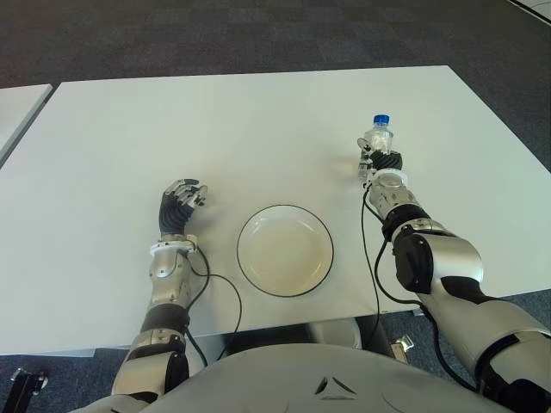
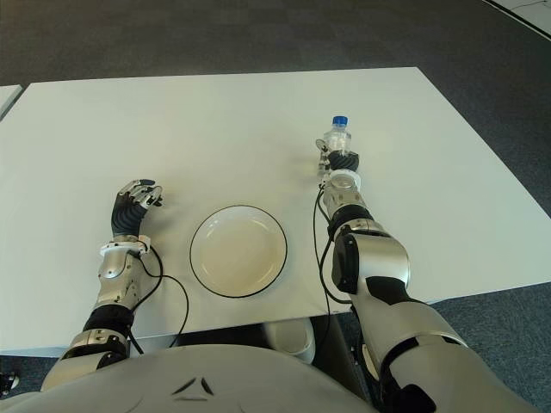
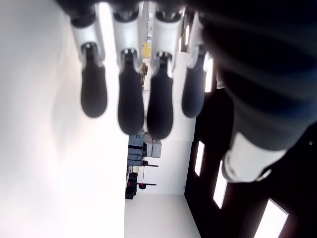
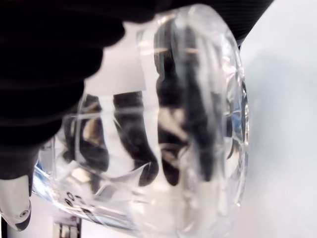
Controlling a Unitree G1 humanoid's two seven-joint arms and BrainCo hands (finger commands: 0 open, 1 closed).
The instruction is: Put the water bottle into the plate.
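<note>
A clear water bottle [image 1: 379, 137] with a blue cap is held upright just above the white table [image 1: 258, 129], right of centre. My right hand [image 1: 380, 159] is wrapped around it from the near side; the right wrist view shows dark fingers [image 4: 133, 129] curled behind the clear bottle wall [image 4: 198, 124]. The white plate [image 1: 285, 250] with a dark rim lies near the front edge, to the left of the bottle and nearer to me, with nothing in it. My left hand [image 1: 182, 203] shows left of the plate, fingers [image 3: 131, 96] relaxed and holding nothing.
Black cables [image 1: 370, 249] run from both wrists over the table's front edge. A second table's corner [image 1: 17, 107] shows at the far left. Dark carpet [image 1: 258, 34] lies beyond the table.
</note>
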